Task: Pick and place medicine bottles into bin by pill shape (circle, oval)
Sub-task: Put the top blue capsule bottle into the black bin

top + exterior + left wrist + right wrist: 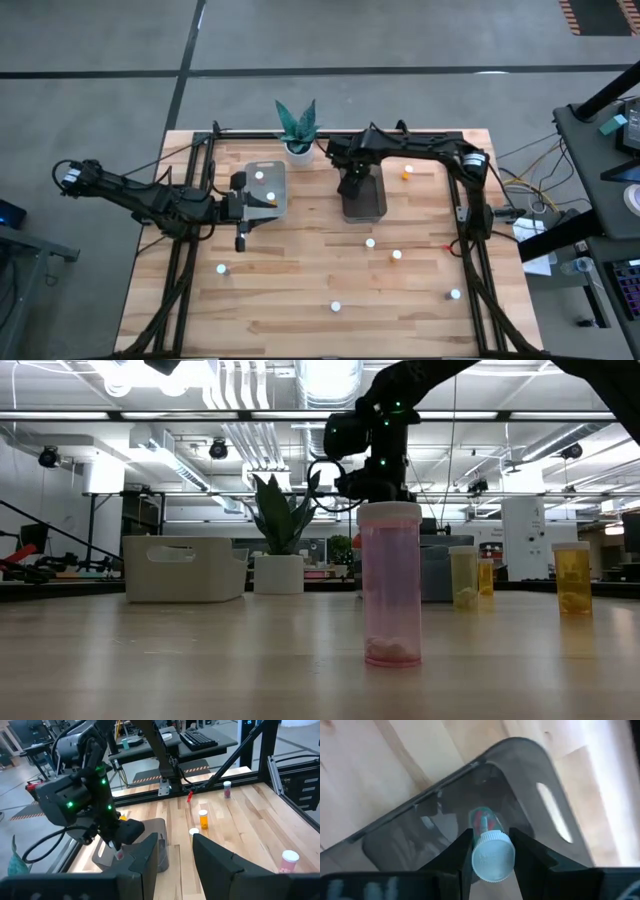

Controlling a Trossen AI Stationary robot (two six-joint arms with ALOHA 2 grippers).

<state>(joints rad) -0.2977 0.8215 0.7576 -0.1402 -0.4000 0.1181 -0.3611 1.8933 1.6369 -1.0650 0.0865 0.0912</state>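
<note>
My right gripper [352,186] hangs over the dark grey bin [366,208], shut on a small medicine bottle [491,851] with a white cap and a clear, pinkish body. My left gripper [177,865] waits open, with nothing between its fingers, by the pale grey bin [265,190], where two bottles [258,176] lie. Several more bottles stand on their bases on the table, among them a pink one [391,585] near the front edge and an orange one [407,172] right of the dark bin. My right gripper pinches the bottle between its two fingers at the white cap [492,855], one finger [462,851] on each side. The fingers come from above, pointing steeply down. The bottle lies along them, cap toward the wrist and body [118,854] downward, reaching into the dark bin's open top.
A green plant in a white pot [297,130] stands at the far edge between the bins. Loose bottles [370,243] [396,255] [222,268] [335,307] [455,294] are scattered over the near half of the wooden table. Black frame rails run along both sides.
</note>
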